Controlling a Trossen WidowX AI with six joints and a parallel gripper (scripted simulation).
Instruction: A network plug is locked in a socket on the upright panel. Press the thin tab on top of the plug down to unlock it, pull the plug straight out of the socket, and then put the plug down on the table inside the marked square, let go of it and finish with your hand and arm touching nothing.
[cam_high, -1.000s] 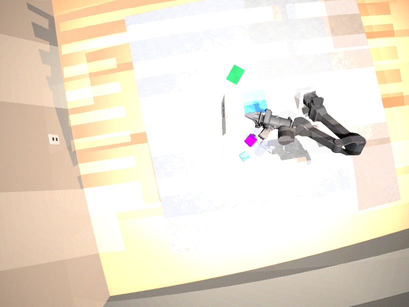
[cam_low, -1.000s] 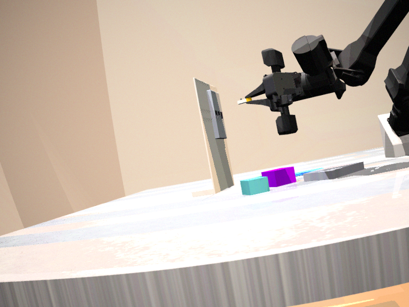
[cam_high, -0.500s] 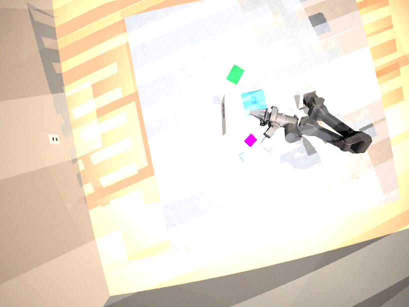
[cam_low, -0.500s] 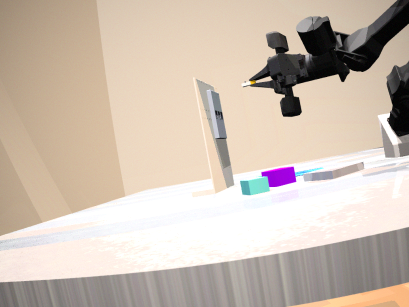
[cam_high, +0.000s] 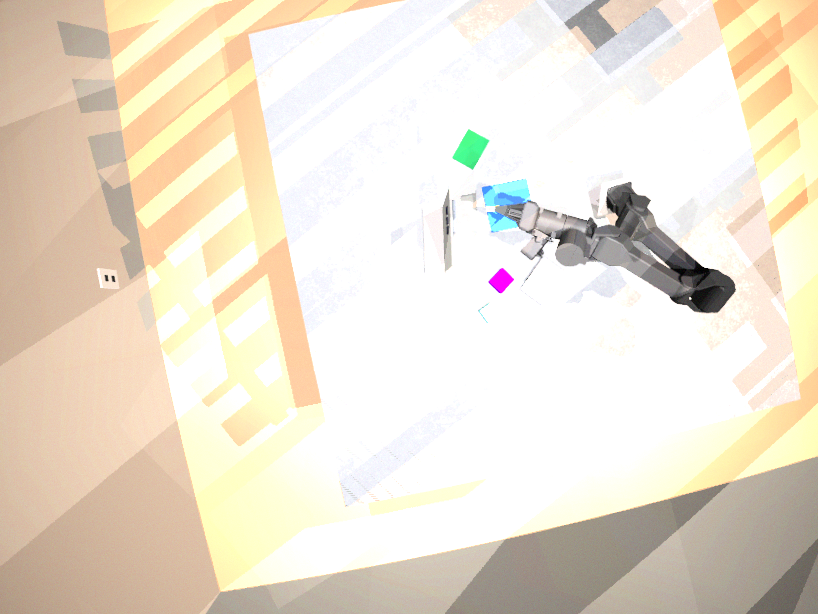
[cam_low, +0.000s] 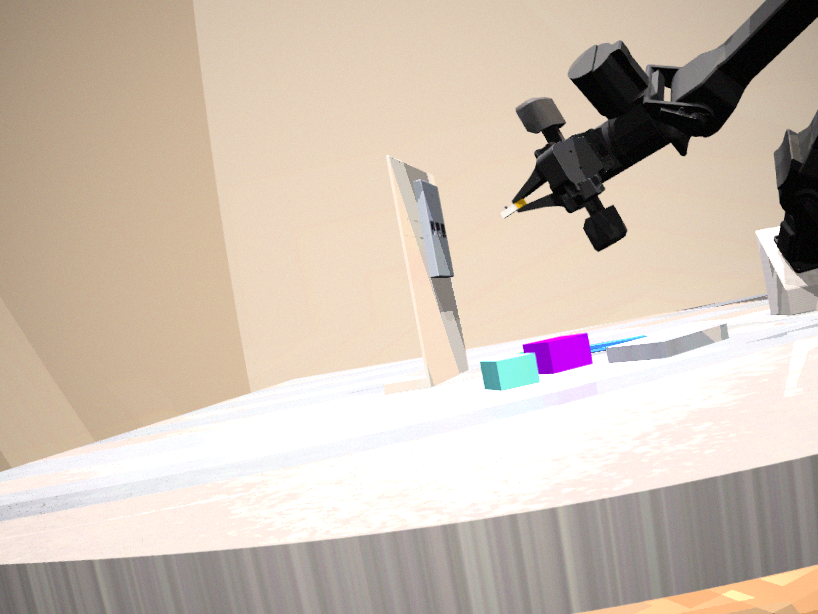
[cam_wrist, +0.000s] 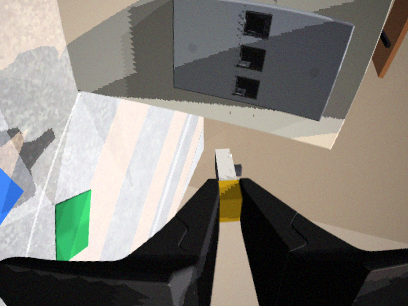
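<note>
Fingers (cam_high: 499, 210) (cam_low: 519, 205) partly hide the plug's (cam_high: 490, 208) (cam_low: 509, 210) (cam_wrist: 226, 165) yellow part.

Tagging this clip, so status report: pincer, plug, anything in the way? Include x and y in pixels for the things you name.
Pincer (cam_high: 499, 208) (cam_low: 517, 206) (cam_wrist: 228, 188) shut on plug (cam_low: 508, 210) (cam_wrist: 225, 162). Plug out of socket, held above table (cam_low: 297, 462). Nothing seen touching plug besides pincer.

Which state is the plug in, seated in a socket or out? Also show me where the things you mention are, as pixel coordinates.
Out: the plug (cam_low: 511, 209) (cam_wrist: 228, 192) sits between the gripper's (cam_high: 500, 209) (cam_low: 516, 205) (cam_wrist: 230, 187) fingers, in the air, apart from the panel (cam_high: 436, 234) (cam_low: 422, 304) (cam_wrist: 150, 75).
</note>
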